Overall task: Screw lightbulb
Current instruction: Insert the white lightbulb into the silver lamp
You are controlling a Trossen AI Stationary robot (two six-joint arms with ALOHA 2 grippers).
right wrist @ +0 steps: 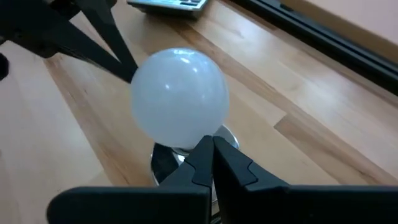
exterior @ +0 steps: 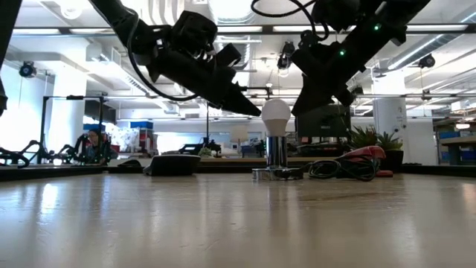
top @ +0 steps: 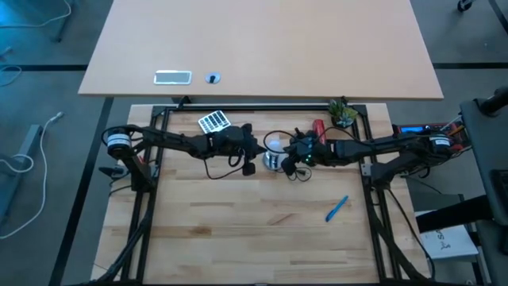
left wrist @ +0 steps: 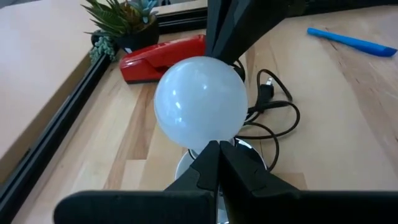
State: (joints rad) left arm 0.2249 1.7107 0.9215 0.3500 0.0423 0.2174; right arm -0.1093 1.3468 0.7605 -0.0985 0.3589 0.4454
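**Ana:** Pale butcher-block planks run across the desk (top: 238, 230), with a bright open office behind it at table height. Dead centre stands the lightbulb (exterior: 276, 114), its frosted globe on top and its narrow end down in the shiny metal socket (exterior: 277, 152).

**Ben:** And both arms crowd it. The left gripper (left wrist: 214, 152) has its jaws pressed together, tips right beside the globe; the bulb sits straight ahead of them. The right gripper (right wrist: 208, 146) mirrors that from the far side, jaws likewise together, nothing clamped in either.

**Ana:** Which one's nearer?

**Ben:** Too close to call. Level across the desk, the two tips flank the globe, one on each side, about even. I can't tell whether either actually touches the glass.

**Ana:** The long axis is what matters: it runs vertical, globe to socket, crosswise to both sets of jaws. By my judgement, any turn has to go around that upright line.

**Ben:** It's a smooth, matte, rounded surface too, so likely slippery for pointed tips. The socket is polished, cylindrical, on a flat foot, with its black cord (left wrist: 273, 115) looping behind it, beyond the left jaws, towards the glossy red stapler (left wrist: 163, 57) and the spiky potted plant (left wrist: 121, 18).
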